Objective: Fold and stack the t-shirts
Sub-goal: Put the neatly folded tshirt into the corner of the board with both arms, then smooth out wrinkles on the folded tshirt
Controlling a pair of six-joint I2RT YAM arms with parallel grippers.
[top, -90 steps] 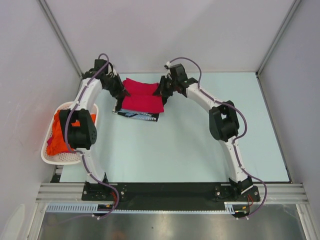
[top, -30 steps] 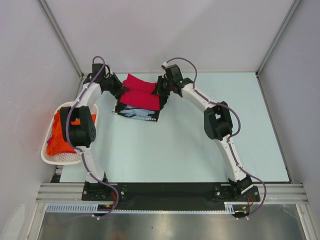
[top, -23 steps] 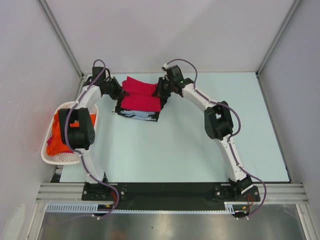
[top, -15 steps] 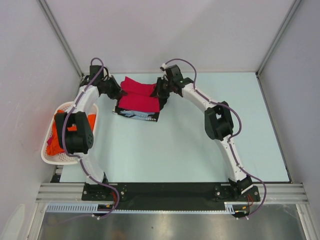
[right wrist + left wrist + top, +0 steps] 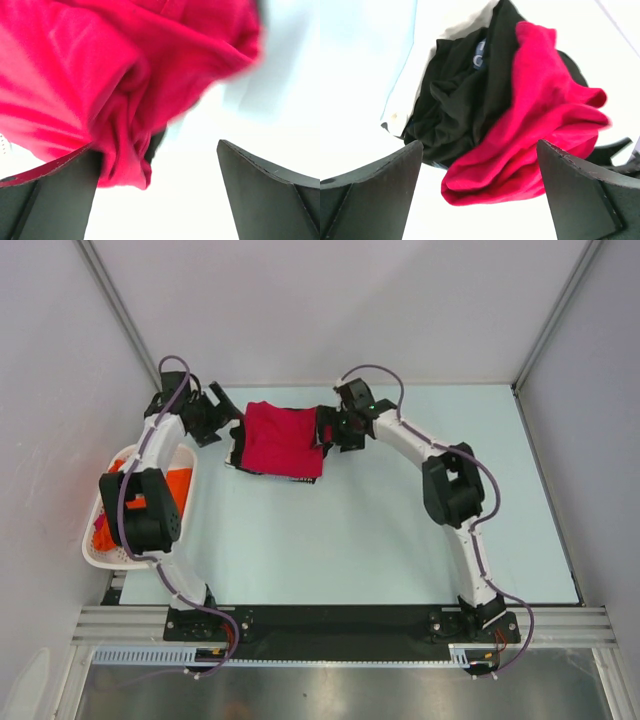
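Top view. Crimson t-shirt point(image 5: 280, 438) folded into a rough square at the far left-centre of the pale table point(image 5: 380, 530), resting on a black t-shirt point(image 5: 290, 476). Black cloth exposed along the left, right and near edges of the red one, with a light-blue print at the near edge; number of black layers not discernible. Left gripper point(image 5: 222, 420) just beside the stack's far-left corner, apart from the cloth. Right gripper point(image 5: 325, 432) at the stack's right edge. White perforated basket point(image 5: 95, 550) at the table's left edge, holding a crumpled orange t-shirt point(image 5: 175, 485).

Left wrist view. Left gripper point(image 5: 479, 147) with jaws spread wide and nothing between the fingers point(image 5: 375, 190). Ahead of them, rumpled black t-shirt point(image 5: 455, 100) with the crimson t-shirt point(image 5: 545, 100) draped over its right side.

Right wrist view. Right gripper point(image 5: 157, 150) likewise with jaws parted and clamping nothing. Crimson t-shirt point(image 5: 100, 60) filling the upper frame, one bunched fold hanging against the left-hand finger point(image 5: 55, 195); a sliver of black cloth below that fold.
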